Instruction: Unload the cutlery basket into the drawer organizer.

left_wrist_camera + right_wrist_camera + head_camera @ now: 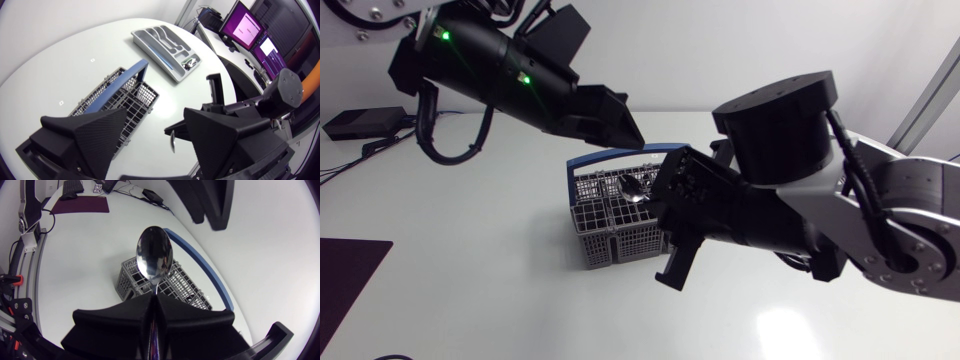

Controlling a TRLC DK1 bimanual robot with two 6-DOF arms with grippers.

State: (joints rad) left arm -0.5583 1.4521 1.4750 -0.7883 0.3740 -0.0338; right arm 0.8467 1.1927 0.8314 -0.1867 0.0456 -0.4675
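Right pincer point(154, 299): closed tight on the spoon point(155, 255) handle, with the bowl projecting ahead of the fingers, above the basket point(175, 284).
Left pincer point(156, 120): fingers spread wide, holding nothing, hovering over the basket.
Spoon: polished steel, mirror-bright bowl.
Basket: grey grid with a blue handle, mid-surface point(470, 270).
Organizer point(159, 42): grey, compartmented, near the surface's curved edge, well apart from the basket; a small shiny item lies in one end compartment.
Bare white surface all round the basket.
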